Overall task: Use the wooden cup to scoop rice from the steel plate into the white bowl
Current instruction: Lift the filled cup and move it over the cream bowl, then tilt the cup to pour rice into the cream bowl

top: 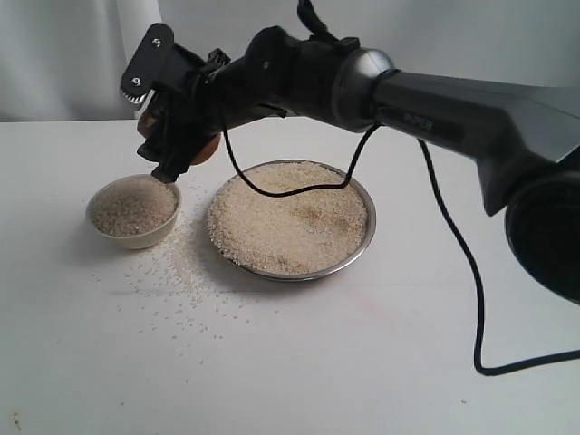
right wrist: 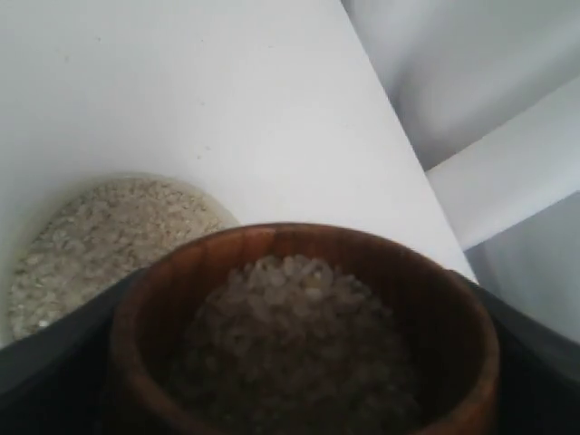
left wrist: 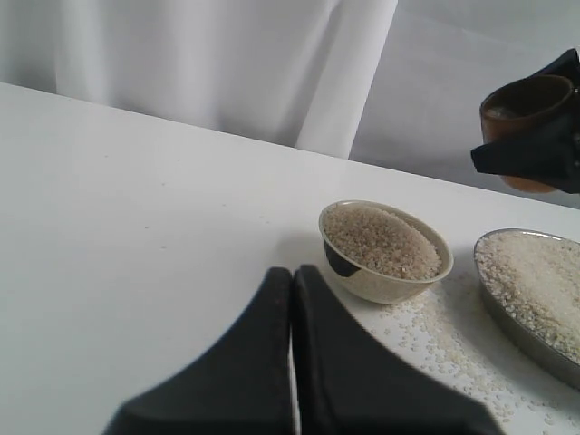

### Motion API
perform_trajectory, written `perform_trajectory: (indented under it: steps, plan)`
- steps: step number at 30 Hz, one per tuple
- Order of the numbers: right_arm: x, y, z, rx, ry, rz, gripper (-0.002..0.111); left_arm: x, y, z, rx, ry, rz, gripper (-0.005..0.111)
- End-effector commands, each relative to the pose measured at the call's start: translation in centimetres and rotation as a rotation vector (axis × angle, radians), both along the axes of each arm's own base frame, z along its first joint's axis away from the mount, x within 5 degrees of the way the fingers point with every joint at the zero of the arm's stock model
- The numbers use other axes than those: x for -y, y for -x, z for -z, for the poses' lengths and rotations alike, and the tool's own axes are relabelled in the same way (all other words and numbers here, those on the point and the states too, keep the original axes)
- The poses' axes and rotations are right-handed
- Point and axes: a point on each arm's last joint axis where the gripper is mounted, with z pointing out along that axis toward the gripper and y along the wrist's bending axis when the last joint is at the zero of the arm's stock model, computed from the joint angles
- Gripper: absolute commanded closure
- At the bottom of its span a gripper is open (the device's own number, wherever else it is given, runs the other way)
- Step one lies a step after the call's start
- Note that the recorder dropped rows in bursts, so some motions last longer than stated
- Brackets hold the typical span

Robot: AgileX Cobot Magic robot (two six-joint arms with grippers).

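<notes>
My right gripper [top: 181, 152] reaches across to the left and is shut on the wooden cup [top: 208, 148], holding it high, to the right of the white bowl [top: 136, 241]. The cup [right wrist: 308, 243] holds a mound of rice [right wrist: 299, 308], with the bowl's rice [right wrist: 100, 236] below it. The bowl is heaped with rice [top: 134, 205]. The steel plate [top: 299, 274] to its right carries a wide bed of rice [top: 290, 217]. In the left wrist view my left gripper [left wrist: 292, 272] is shut and empty, well above the table short of the bowl [left wrist: 381, 288].
Loose grains [top: 177, 272] are scattered on the white table in front of and between bowl and plate. A black cable [top: 272, 188] droops from the right arm over the plate's far part, and another loop [top: 473, 299] hangs at the right. White curtain behind.
</notes>
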Motion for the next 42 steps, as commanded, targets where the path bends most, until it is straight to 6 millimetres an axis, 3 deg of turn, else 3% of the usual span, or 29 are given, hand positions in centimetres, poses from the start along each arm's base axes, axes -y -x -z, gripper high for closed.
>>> perform_trajectory:
  steps: [1,9,15,26,42]
  plan:
    - [-0.5,-0.1,-0.6,0.139,0.05,0.034,0.108,0.0,0.0,-0.3,0.019,0.005,0.004,0.107]
    - [-1.0,-0.8,-0.3,0.246,0.13,0.041,0.108,0.0,0.0,-0.3,0.019,0.005,0.004,0.107]
    - [-2.8,-1.7,0.0,0.265,0.234,0.03,0.108,0.0,0.0,-0.3,0.019,0.005,0.004,0.107]
    - [-6.6,0.1,2.4,0.437,0.476,-0.02,0.108,0.0,0.0,-0.3,0.019,0.005,0.004,0.107]
    - [-7.6,0.5,5.4,0.636,0.742,-0.116,0.108,0.0,0.0,-0.3,0.019,0.005,0.004,0.107]
